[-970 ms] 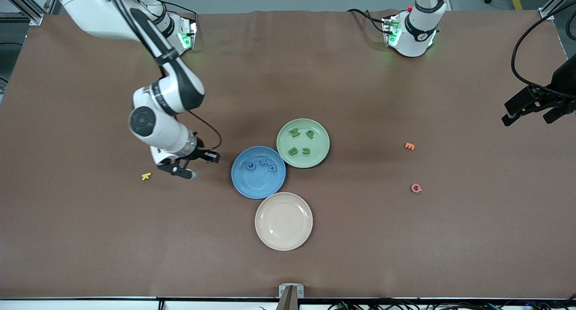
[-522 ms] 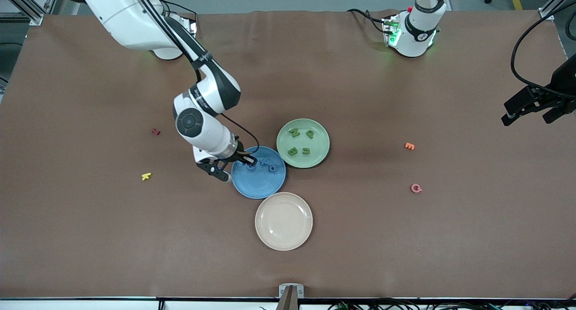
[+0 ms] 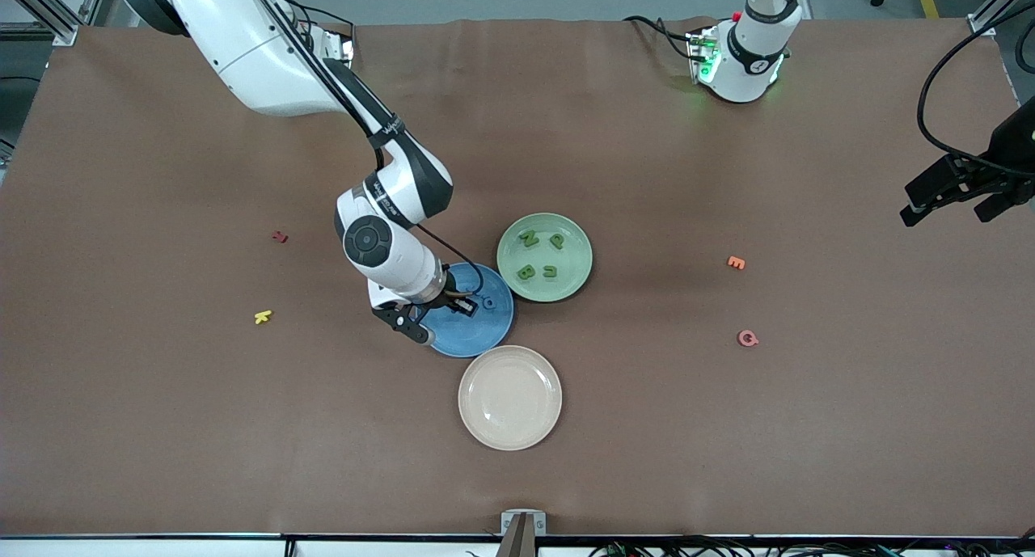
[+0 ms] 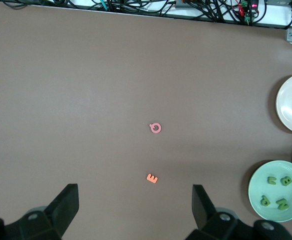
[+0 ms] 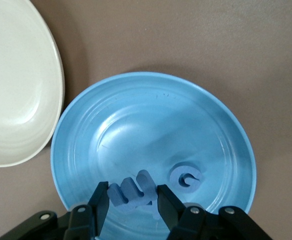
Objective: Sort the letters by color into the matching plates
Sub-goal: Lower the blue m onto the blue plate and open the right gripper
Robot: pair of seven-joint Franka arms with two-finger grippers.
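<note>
Brown tabletop: right gripper (image 5: 131, 200), jaws clamped on a blue letter (image 5: 131, 192), hangs over the blue plate (image 5: 210, 120); release low, inside the rim; left gripper (image 4: 136, 212) waits wide open, empty.

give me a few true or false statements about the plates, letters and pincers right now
1. The right pincer holds a blue letter over the blue plate. True.
2. The green plate holds two letters. False: four green letters lie in it.
3. The left pincer is shut on the orange E. False: it is open, up over the table, with the orange E lying below.
4. The cream plate holds nothing. True.
5. The pink letter lies in the blue plate. False: it lies on the table.
</note>
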